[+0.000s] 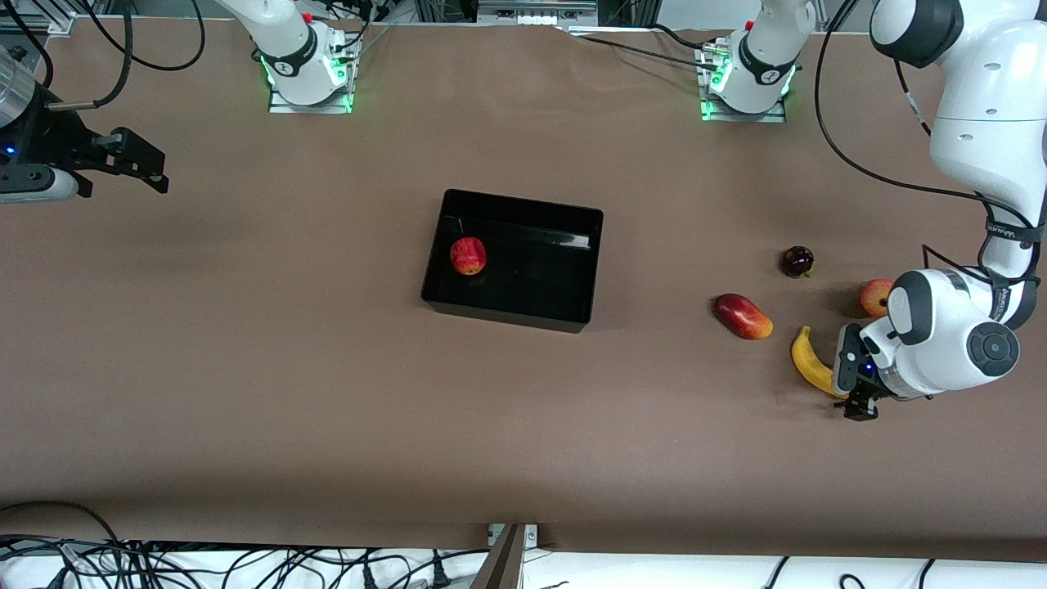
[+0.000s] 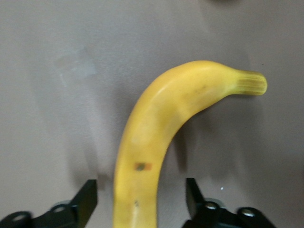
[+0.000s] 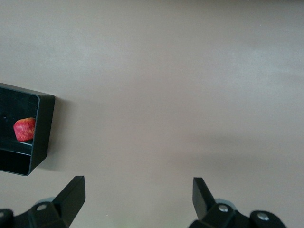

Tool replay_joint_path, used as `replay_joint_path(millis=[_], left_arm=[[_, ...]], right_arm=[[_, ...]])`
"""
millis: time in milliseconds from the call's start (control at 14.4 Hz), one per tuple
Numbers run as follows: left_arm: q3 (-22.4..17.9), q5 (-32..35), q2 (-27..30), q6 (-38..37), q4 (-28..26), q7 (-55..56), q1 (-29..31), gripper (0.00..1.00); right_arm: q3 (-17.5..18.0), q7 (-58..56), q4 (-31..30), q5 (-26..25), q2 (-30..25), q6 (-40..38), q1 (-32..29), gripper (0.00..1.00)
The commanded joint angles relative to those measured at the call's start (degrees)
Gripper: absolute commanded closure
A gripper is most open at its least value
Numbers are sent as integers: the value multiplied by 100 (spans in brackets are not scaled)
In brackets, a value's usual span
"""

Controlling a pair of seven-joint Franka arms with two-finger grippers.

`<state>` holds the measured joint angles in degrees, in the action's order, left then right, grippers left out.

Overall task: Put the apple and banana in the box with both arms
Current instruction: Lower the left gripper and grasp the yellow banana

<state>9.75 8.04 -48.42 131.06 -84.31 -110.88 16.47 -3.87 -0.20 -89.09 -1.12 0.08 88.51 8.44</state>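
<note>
The black box (image 1: 507,314) stands mid-table. The red, yellow-streaked apple (image 1: 468,256) lies in it, at the end toward the right arm. It also shows in the right wrist view (image 3: 24,129), inside the box (image 3: 43,124). The yellow banana (image 1: 808,358) lies on the table toward the left arm's end. My left gripper (image 1: 852,381) is low over the banana's thicker end. In the left wrist view the banana (image 2: 156,128) runs between the fingers of the open left gripper (image 2: 141,199), with gaps on both sides. My right gripper (image 1: 139,168) waits open and empty at the right arm's end, and it also shows open in its own wrist view (image 3: 138,190).
A long red mango-like fruit (image 1: 743,316) lies beside the banana, toward the box. A dark round fruit (image 1: 797,261) and a paler red apple (image 1: 873,296), partly hidden by the left arm, lie farther from the front camera than the banana.
</note>
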Motion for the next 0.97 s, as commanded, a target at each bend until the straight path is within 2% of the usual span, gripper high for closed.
replay_joint_path(millis=[0, 70, 139, 209, 348, 487, 696, 905], left_arm=[[123, -119, 35, 77, -112, -267, 41, 54], [175, -119, 52, 68, -94, -276, 50, 65], [193, -119, 70, 51, -68, -276, 41, 86], [202, -119, 105, 25, -51, -259, 32, 91], [351, -127, 367, -194, 98, -171, 32, 91], [526, -119, 649, -894, 493, 292, -11, 91], [598, -118, 887, -2213, 837, 1591, -414, 90], [817, -127, 1019, -2883, 811, 3217, -977, 90]], right_arm=[[26, 12, 40, 15, -44, -88, -9, 0], [26, 12, 40, 15, -52, -88, -9, 0], [26, 12, 40, 15, -52, -88, -9, 0], [26, 12, 40, 15, -52, -88, -9, 0], [26, 12, 40, 15, -44, -79, -9, 0], [26, 12, 40, 15, -52, -79, -9, 0], [26, 12, 40, 15, -44, -79, -9, 0], [26, 12, 40, 15, -52, -79, -9, 0]])
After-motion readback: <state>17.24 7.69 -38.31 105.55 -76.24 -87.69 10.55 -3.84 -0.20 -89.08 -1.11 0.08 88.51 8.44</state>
